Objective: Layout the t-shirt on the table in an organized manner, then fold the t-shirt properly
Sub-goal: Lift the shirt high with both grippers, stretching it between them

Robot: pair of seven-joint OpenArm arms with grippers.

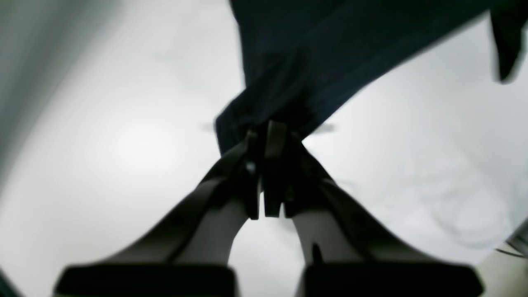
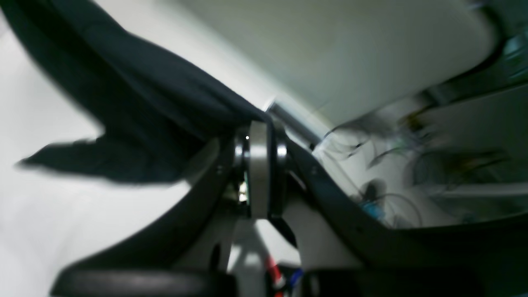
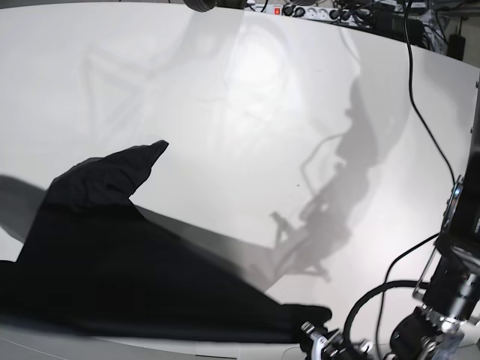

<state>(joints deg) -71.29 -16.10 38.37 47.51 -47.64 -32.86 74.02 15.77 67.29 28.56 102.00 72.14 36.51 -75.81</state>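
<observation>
T-shirt (image 3: 112, 285), black, held aloft and stretched between both arms over the near part of the white surface (image 3: 247, 112), one sleeve-like flap (image 3: 127, 169) drooping toward the far side. Left fingers (image 1: 266, 136) clenched on a bunched corner of the cloth, fabric fanning away from the pinch. Right fingers (image 2: 258, 136) likewise clamped tight on a gathered edge, cloth trailing off to the side in that wrist view. Both wrist views blurred, so exact seam or hem grasped not discernible. Step in hand, by judgement: the laying-out phase, garment spread in the air but not yet flat; folding not yet begun. Next move likely calls for lowering both corners evenly onto the surface while keeping tension, so as to avoid wrinkles and a tucked-under sleeve.
</observation>
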